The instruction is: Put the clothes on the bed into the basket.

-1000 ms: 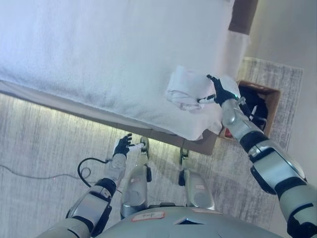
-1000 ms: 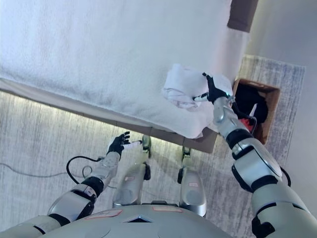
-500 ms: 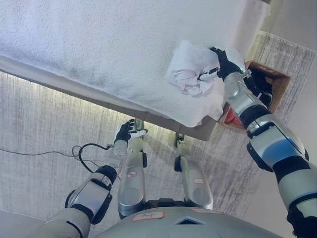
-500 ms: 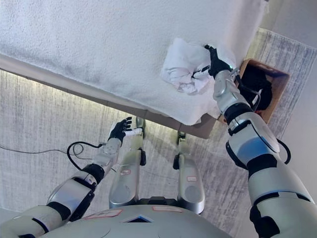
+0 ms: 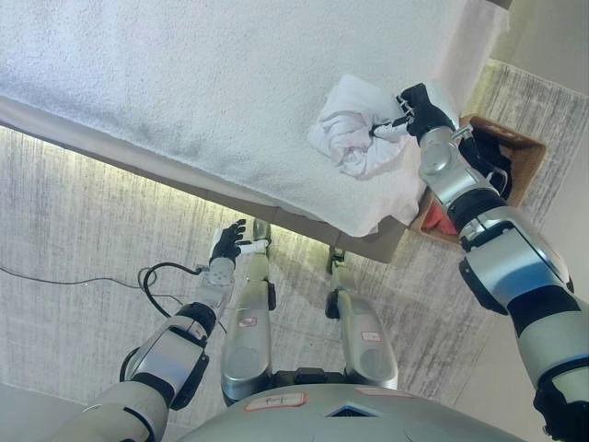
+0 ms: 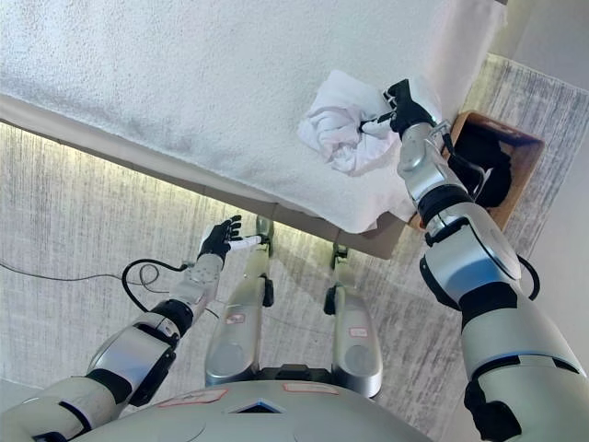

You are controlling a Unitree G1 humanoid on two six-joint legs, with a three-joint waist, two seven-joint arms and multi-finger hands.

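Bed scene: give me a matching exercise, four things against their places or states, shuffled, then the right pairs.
Things:
1. crumpled white garment
2. brown basket
3. right hand
4. left hand

Places or states:
A. on the rug past the bed's corner, dark clothes inside
B. low over the floor, fingers spread, holding nothing
C. bunched on the white textured bedspread near its corner
D. closed on the cloth's edge

Pairs: 1-C, 2-A, 3-D, 4-B
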